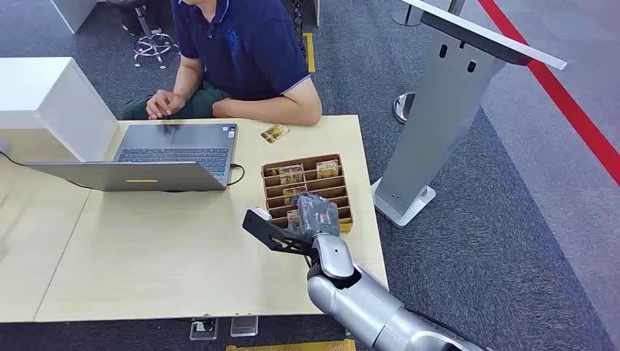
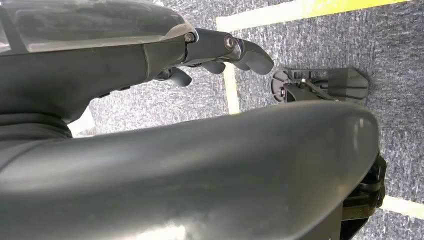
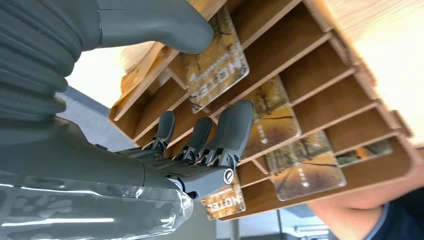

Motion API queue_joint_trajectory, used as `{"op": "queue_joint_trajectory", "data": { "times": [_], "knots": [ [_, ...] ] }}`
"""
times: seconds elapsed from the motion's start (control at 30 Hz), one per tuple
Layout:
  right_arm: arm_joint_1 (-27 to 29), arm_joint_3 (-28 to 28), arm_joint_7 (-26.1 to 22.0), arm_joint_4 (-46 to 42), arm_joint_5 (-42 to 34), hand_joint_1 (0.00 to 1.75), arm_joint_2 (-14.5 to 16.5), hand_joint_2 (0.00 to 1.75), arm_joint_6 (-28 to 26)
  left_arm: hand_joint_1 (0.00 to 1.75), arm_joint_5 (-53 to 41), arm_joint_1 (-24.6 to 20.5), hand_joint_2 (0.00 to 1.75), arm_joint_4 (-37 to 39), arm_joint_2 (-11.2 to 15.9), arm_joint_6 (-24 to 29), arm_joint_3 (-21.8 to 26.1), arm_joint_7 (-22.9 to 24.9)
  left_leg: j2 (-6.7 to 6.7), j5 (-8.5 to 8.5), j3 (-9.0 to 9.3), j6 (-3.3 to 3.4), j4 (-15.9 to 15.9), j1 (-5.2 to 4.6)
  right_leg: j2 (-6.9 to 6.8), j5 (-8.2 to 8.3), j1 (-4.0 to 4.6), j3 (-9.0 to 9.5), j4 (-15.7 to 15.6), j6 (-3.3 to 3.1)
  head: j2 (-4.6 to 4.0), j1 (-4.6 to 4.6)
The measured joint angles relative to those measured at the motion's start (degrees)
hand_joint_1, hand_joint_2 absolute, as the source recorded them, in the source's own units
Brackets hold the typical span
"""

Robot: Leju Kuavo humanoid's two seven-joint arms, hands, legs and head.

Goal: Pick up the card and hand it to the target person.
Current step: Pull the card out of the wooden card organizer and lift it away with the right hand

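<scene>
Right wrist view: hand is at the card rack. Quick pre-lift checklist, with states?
1. Right hand at the wooden card rack: ok.
2. Thumb on the front HOTEL card, fingers behind it: ok.
3. Card firmly pinched: cannot tell; it sits in its slot and contact on the far side is hidden.
4. Only one card taken: cannot tell; the neighbouring card lies close to the fingertips.
5. Person seated across the table, within handover direction: ok.
6. Left hand hanging clear over the floor: ok.

A card rack (image 1: 307, 190) sits right of the laptop (image 1: 157, 157); a loose card (image 1: 275, 133) lies behind it.
</scene>
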Motion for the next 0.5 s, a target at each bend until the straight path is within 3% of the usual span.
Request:
{"op": "queue_joint_trajectory", "data": {
  "times": [0.4,0.5],
  "knots": [
    [-0.09,0.51,1.76,0.97,2.46,0.81,0.57,1.75,-0.22,0.00,-0.01,-0.01,0.00,0.00,-0.23,0.01,0.00,0.15,0.00,0.00,0.01,0.00,0.00,0.00,0.00,0.00,0.00,0.01,0.00,0.00,0.00,0.00],
    [-0.11,0.59,1.66,1.05,2.47,0.97,0.61,1.75,-0.26,0.00,-0.01,-0.02,0.00,0.00,-0.27,0.01,0.00,0.15,0.00,0.00,0.01,0.00,0.00,0.00,0.00,0.00,0.00,0.01,0.00,0.00,0.00,-0.01]
  ]
}}
